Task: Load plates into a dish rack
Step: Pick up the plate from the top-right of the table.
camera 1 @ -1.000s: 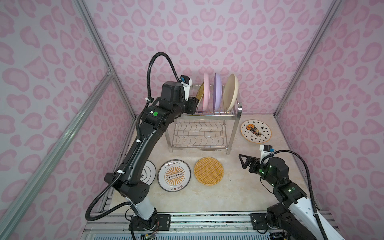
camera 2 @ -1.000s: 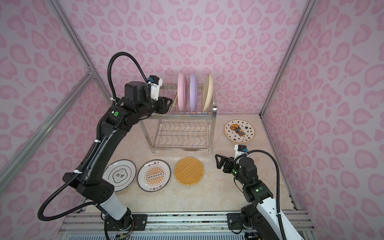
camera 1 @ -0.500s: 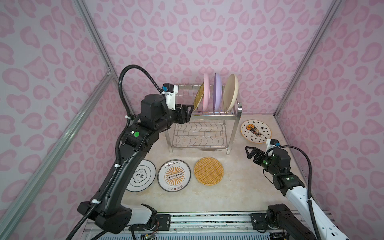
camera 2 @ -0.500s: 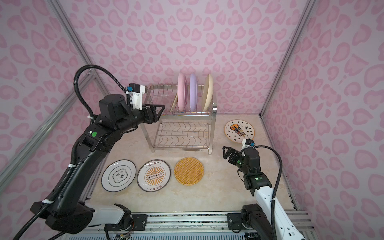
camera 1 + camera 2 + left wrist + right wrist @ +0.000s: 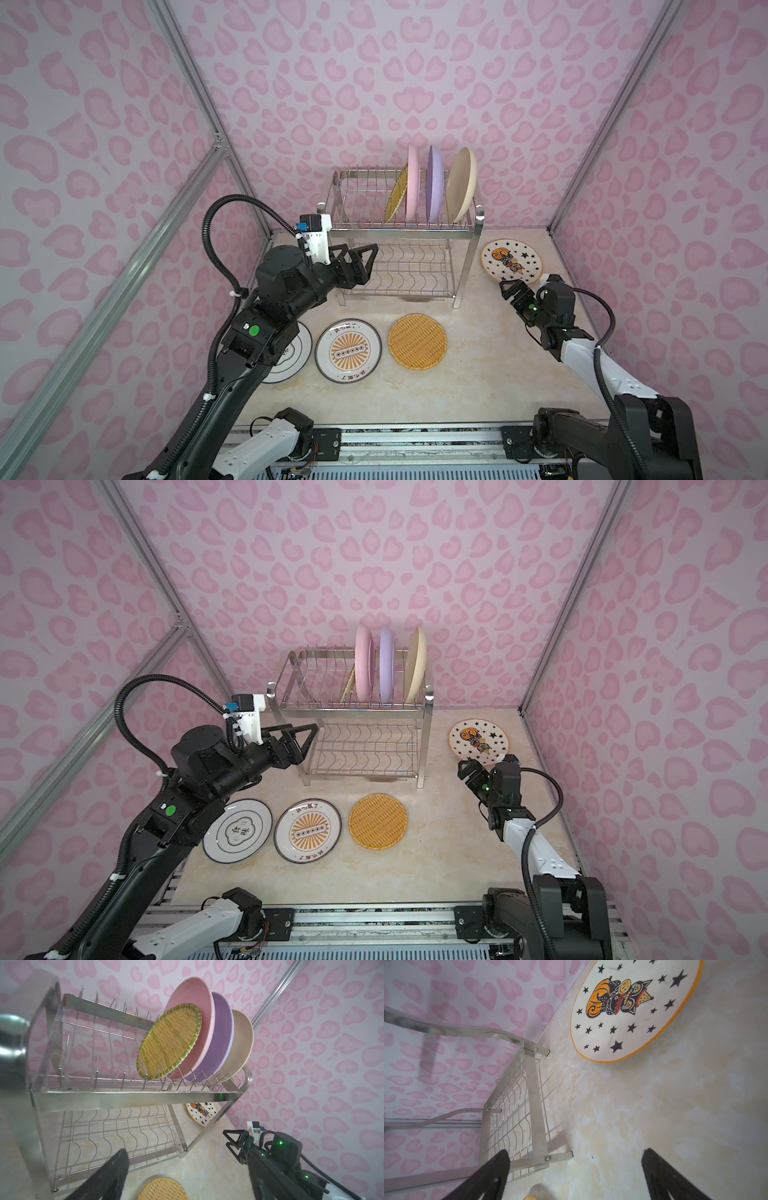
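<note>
A shiny two-tier stainless-steel dish rack [image 5: 399,233] of thin wire stands at the back of a marbled cream tabletop [image 5: 478,374]. Four round plates stand on edge among the upright prongs of the rack's top tier. They are a yellow woven-pattern plate [image 5: 169,1042], a smooth matte pink plate [image 5: 191,991], a lilac plate [image 5: 223,1028], and a cream plate [image 5: 242,1043] nearest the rack's right end. The woven one tilts and appears to lean on the pink plate, so a knock to the light wire rack could make it slide or topple. The left end effector [image 5: 360,252], fingers spread and empty, hovers close to the rack's front left post, where a careless swing could cause that knock. The rack's lower tier of wavy wires is bare. Three plates lie flat in front of the rack: a dark-rimmed white plate [image 5: 237,830], a glossy orange sunburst plate [image 5: 348,351] and a second woven plate [image 5: 417,341]. A star-printed plate [image 5: 512,259] with an orange rim lies flat beside the rack's right end. The right end effector [image 5: 509,286], released wide and holding nothing, sits just in front of it. These glazed plates lie flush to the tabletop, so a finger may skid one along instead of getting under its low rim, or a weak pinch could drop it.
</note>
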